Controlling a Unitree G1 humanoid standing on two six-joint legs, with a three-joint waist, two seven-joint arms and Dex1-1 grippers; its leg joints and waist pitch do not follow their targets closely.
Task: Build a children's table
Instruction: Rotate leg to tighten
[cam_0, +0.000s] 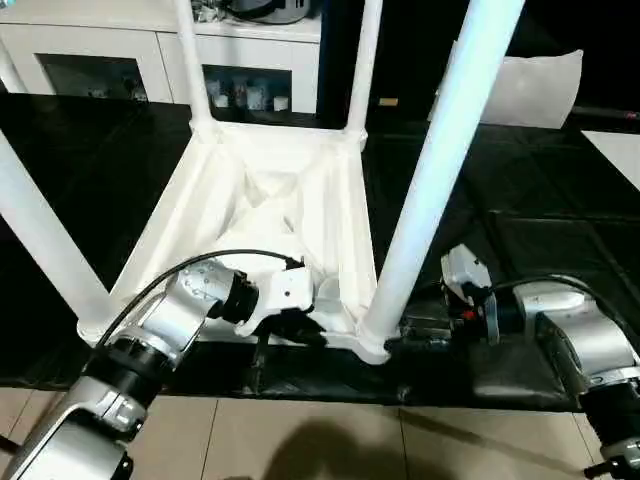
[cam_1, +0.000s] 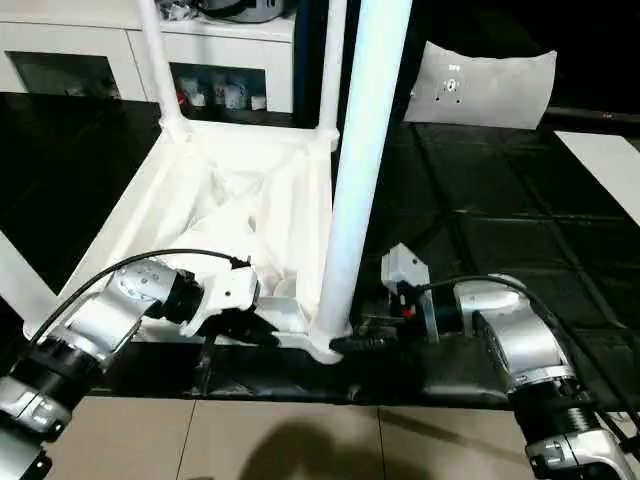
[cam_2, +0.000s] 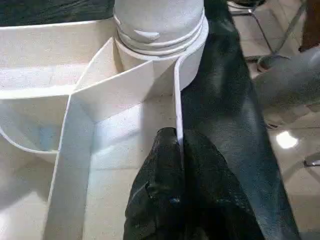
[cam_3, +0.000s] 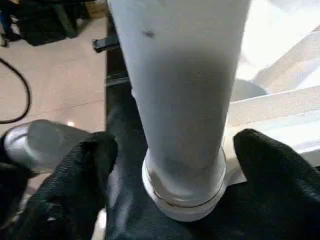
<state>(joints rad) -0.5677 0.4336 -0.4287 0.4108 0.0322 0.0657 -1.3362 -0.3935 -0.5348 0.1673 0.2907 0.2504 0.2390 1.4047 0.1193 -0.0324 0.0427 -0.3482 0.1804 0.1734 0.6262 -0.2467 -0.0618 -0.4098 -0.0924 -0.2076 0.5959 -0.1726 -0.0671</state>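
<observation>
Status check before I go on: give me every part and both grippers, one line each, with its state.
Table top: upside down, ribbed underside up.
Near right leg: upright, seated in its corner socket.
Other three legs: standing in their sockets.
Left gripper: shut on the table top's near rim.
Right gripper: open, fingers either side of the near right leg's base, not touching.

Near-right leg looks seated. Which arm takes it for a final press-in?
Right, probably. Its pincer stands open with a finger either side of the leg, just above the corner socket. The left pincer is shut on the tabletop's rim, steadying it.
</observation>
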